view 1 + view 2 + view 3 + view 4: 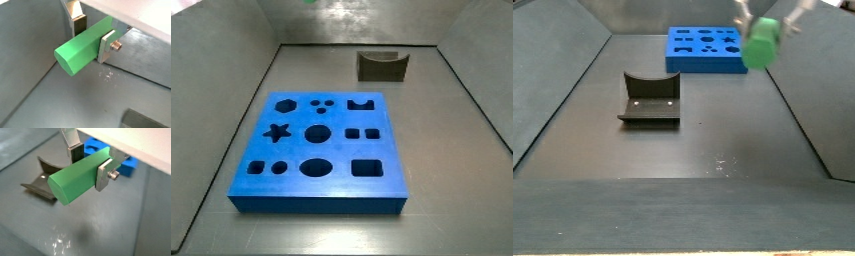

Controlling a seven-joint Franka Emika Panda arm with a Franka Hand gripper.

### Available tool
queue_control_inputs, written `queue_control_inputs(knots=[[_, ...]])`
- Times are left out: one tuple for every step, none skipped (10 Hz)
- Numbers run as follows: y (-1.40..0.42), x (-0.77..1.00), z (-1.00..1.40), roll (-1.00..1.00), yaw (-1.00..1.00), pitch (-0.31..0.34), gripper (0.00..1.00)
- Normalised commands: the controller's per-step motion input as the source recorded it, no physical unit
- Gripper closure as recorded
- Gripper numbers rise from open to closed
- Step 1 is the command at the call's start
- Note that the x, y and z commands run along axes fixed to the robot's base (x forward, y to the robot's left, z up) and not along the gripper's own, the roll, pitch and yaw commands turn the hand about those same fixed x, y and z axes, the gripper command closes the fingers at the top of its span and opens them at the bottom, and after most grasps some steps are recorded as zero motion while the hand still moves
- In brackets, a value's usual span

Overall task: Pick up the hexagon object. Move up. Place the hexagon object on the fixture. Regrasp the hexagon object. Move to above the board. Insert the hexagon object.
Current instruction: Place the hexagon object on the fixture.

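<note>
My gripper (pixel 92 36) is shut on the bright green hexagon object (pixel 80 50), which sticks out from between the two silver fingers (pixel 107 46). Both wrist views show this grip (pixel 90 165). In a side view the hexagon object (pixel 762 47) hangs high in the air under the gripper (pixel 764 30), to the right of the fixture and in front of the board. The dark fixture (pixel 649 100) with its U-shaped notch stands on the floor and is empty; it also shows below the peg in a wrist view (pixel 39 182). The blue board (pixel 318 150) lies flat with its cut-outs open.
Grey sloping walls (pixel 225 110) enclose the dark floor (pixel 714 150) on all sides. The fixture (pixel 381 66) stands beyond the board's far end. A corner of the board (pixel 128 167) shows behind the fingers in a wrist view.
</note>
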Motion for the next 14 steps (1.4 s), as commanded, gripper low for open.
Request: queue_control_inputs(knots=[[-0.47,1.00,0.03,0.03,1.00,-0.039,1.00],[-0.44,1.00,0.03,0.03,0.94,-0.031,1.00],[-0.37,1.00,0.01,0.03,0.60,-0.007,1.00],[-0.32,1.00,0.00,0.03,0.39,0.009,1.00],[-0.27,1.00,0.00,0.04,0.22,0.026,1.00],[-0.24,1.00,-0.01,0.04,0.17,0.035,1.00],[-0.19,1.00,-0.02,0.05,0.10,0.052,1.00],[-0.16,1.00,-0.02,0.06,0.08,0.063,1.00],[-0.13,1.00,-0.02,0.08,0.06,0.078,1.00],[-0.11,1.00,-0.02,0.08,0.06,0.085,1.00],[-0.08,1.00,-0.03,0.10,0.05,0.100,1.00],[0.21,1.00,-0.14,-1.00,0.07,0.130,1.00],[0.23,1.00,-0.13,-1.00,0.06,0.136,1.00],[0.21,1.00,-0.10,-1.00,0.02,0.145,1.00]])
